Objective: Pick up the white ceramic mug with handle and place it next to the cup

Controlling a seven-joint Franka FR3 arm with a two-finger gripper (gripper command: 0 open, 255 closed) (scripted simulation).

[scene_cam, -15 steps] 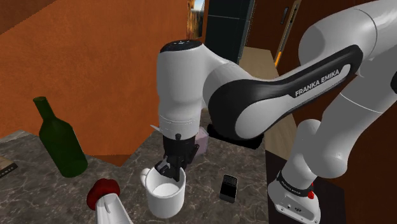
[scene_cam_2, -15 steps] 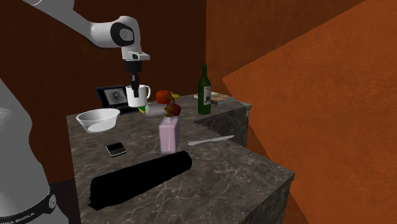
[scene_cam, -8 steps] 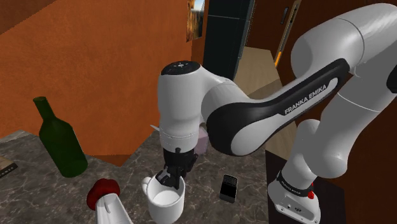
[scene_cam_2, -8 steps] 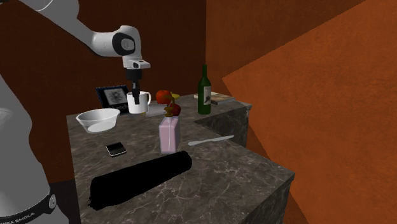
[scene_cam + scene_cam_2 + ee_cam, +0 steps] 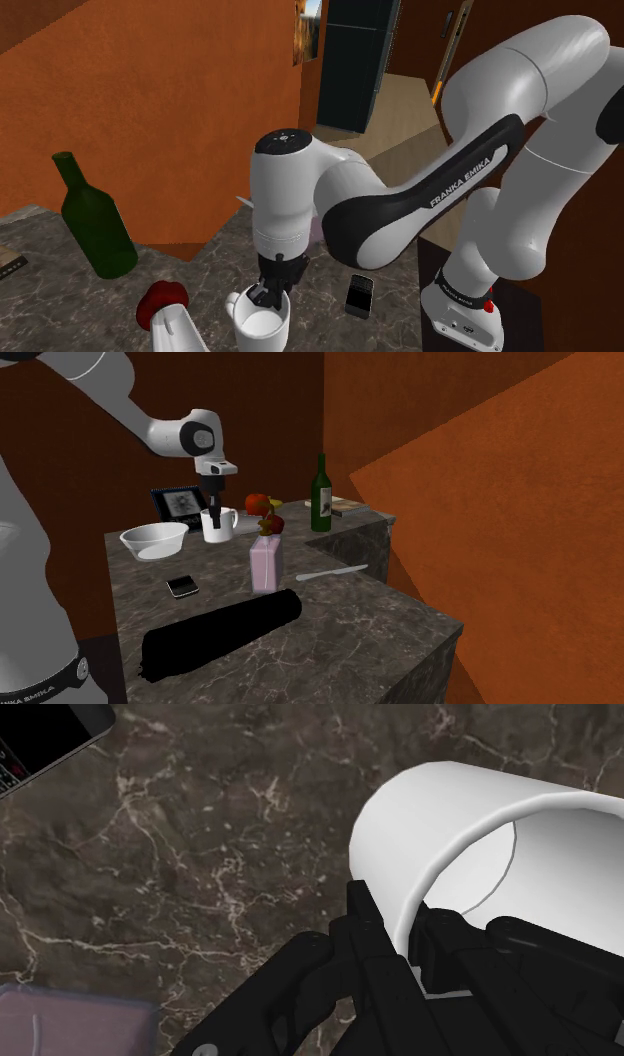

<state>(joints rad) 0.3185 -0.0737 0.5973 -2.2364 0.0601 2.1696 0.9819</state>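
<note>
A white mug [image 5: 258,322] with a handle on its side hangs upright, low over the dark marble counter [image 5: 330,622]; I cannot tell whether it touches. My black gripper [image 5: 268,292] is shut on the mug's rim, one finger inside and one outside, as the wrist view shows on the mug [image 5: 450,814] in the gripper [image 5: 410,939]. From the second exterior view the mug [image 5: 216,526] and gripper [image 5: 215,512] are at the counter's far left part. A pale pink cup [image 5: 265,567] stands mid-counter, nearer that camera than the mug.
A green bottle [image 5: 95,225] stands at the shoulder view's left. A red-topped white object [image 5: 165,305] lies close beside the mug. A phone [image 5: 360,295], a white bowl [image 5: 154,540], a framed tablet [image 5: 180,504], a black roll [image 5: 220,637] and a knife [image 5: 330,573] share the counter.
The arm has come down with the mug held in the gripper, from a little way above the counter to just over it. Nothing else has moved.
</note>
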